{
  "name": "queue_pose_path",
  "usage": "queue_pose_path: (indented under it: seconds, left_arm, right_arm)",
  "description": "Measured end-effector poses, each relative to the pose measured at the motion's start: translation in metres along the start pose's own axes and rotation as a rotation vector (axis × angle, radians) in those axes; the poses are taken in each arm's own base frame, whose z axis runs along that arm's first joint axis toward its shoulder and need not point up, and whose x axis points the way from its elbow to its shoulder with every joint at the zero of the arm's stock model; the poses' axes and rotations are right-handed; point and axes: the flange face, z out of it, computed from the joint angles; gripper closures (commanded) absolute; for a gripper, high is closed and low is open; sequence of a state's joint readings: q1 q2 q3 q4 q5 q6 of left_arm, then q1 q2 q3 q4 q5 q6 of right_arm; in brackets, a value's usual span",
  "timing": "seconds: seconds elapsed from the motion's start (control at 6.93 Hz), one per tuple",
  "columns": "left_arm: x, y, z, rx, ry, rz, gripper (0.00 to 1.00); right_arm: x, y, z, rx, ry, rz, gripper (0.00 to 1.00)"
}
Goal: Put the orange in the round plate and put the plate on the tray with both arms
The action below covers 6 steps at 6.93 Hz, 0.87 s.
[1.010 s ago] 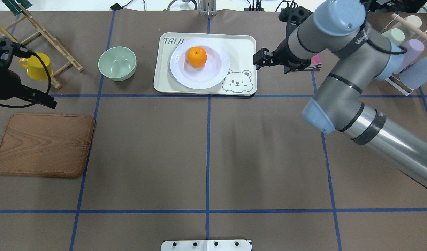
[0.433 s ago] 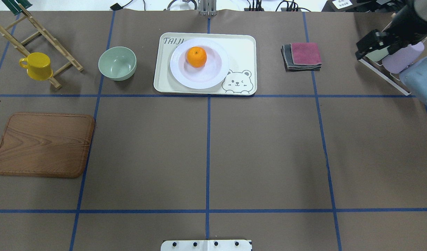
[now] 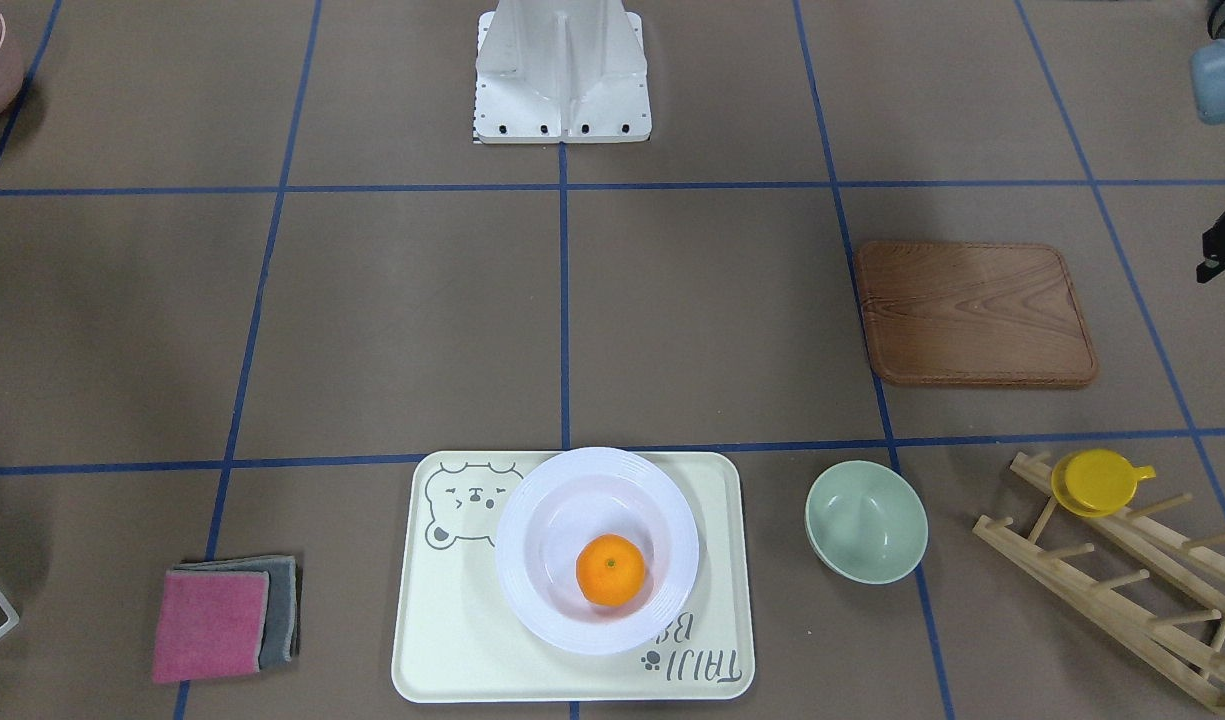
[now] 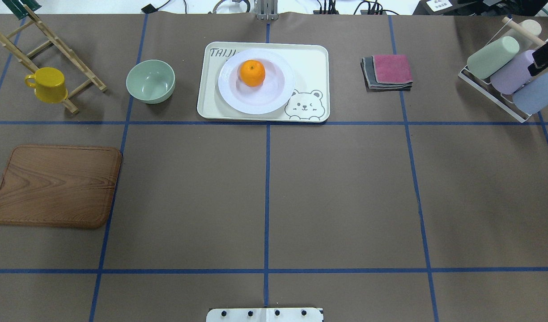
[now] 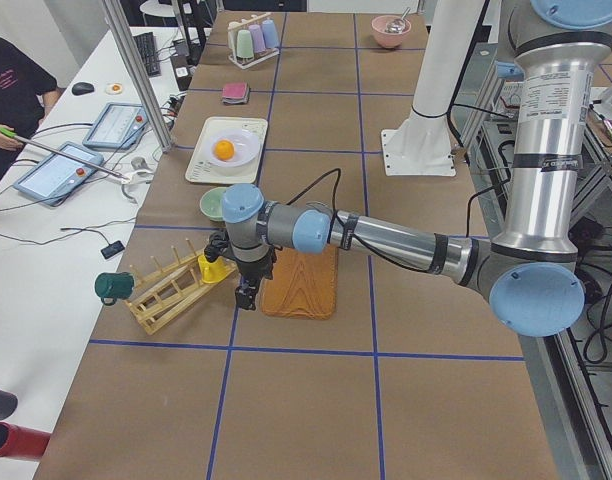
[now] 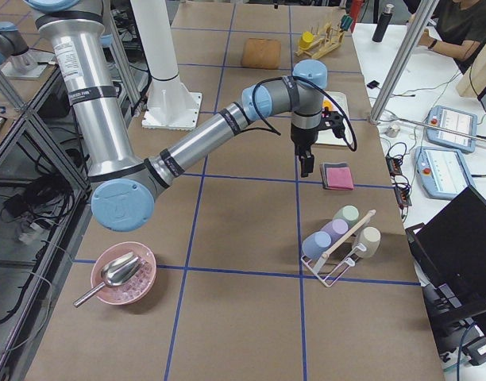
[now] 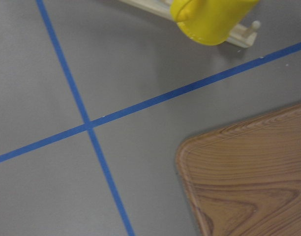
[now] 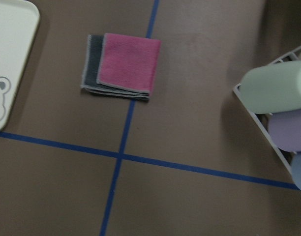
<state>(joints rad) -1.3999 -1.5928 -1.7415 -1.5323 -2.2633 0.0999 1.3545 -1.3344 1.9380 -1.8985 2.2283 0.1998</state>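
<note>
Brown table (image 4: 265, 201) with orange (image 4: 252, 73) in plate (image 4: 274, 100) on tray (image 4: 312, 62), task judged complete; left gripper (image 5: 246, 293) and right gripper (image 6: 306, 163), well apart from tray, both open; nothing remains but parking.

light: bright, even, from above | shadows: faint, soft | fixed views: sharp | wrist views: slightly blurred

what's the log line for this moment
orange: in round plate | round plate: on tray | left gripper: near wooden board | right gripper: near folded cloths | jaws: open

Left pincer (image 5: 244, 300) and right pincer (image 6: 306, 167) hang pointing down, well apart.
</note>
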Motion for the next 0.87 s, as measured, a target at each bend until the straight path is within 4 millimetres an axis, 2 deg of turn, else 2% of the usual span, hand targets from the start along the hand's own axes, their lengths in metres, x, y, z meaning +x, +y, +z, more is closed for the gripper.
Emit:
queue_pose_path:
  seconds: [0.29, 0.43, 0.58, 0.87]
  left_arm:
    - [-0.021, 0.015, -0.003, 0.004, -0.004, -0.038, 0.02]
    - [-0.028, 0.019, -0.003, 0.004, -0.005, -0.054, 0.02]
    - [-0.035, 0.022, 0.0, -0.001, -0.004, -0.068, 0.01]
    - [-0.042, 0.025, 0.004, -0.007, -0.003, -0.08, 0.01]
  right_arm:
    - [0.079, 0.031, 0.031, -0.075, 0.011, -0.036, 0.0]
    - [0.106, 0.05, 0.046, -0.11, -0.006, -0.039, 0.0]
    - [0.123, 0.065, 0.062, -0.145, -0.037, -0.018, 0.0]
    - [0.137, 0.075, 0.08, -0.18, -0.076, 0.011, 0.0]
